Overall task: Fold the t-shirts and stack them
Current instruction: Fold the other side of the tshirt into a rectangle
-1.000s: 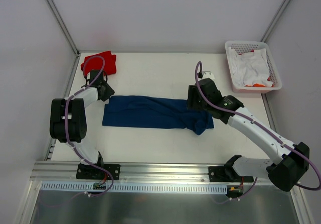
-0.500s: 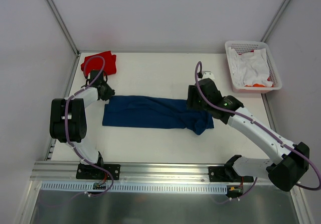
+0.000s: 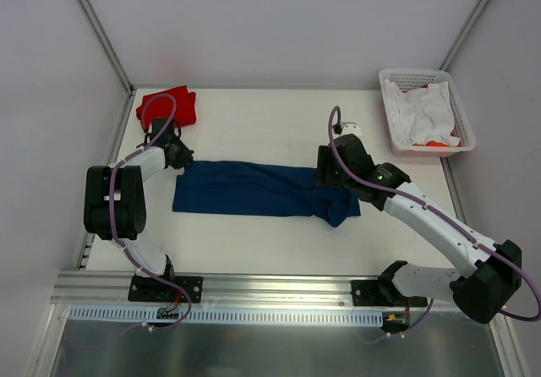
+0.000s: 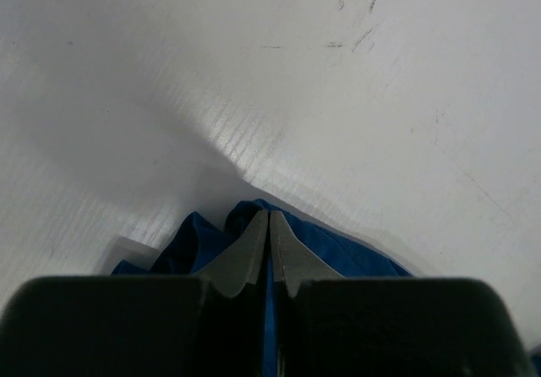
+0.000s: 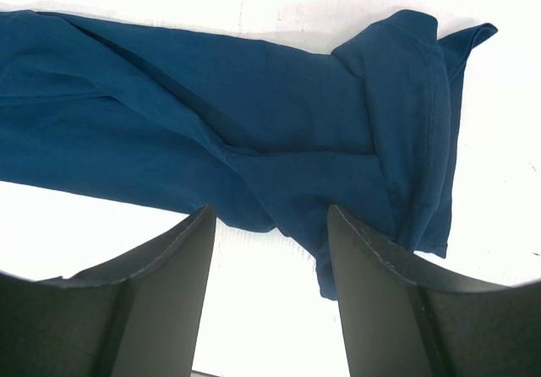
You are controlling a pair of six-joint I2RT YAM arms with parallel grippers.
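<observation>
A navy blue t-shirt [image 3: 254, 188] lies folded into a long band across the middle of the white table, its print hidden. My left gripper [image 3: 183, 162] is at the band's far left corner and is shut on a pinch of the blue cloth [image 4: 338, 246], with my left gripper [image 4: 269, 216] low against the table. My right gripper [image 3: 325, 178] hovers open over the band's right end; in the right wrist view the navy t-shirt [image 5: 254, 115] spreads beyond my right gripper [image 5: 269, 210], nothing between the fingers. A red t-shirt [image 3: 167, 105] lies folded at the far left corner.
A white basket [image 3: 414, 73] with white and orange cloth [image 3: 423, 111] stands at the far right corner. Metal frame posts rise at both far corners, and a rail runs along the near edge by the arm bases.
My left gripper has closed its jaws onto the navy t-shirt's far left corner. Neither arm has shifted noticeably, and the shirt lies as before.
</observation>
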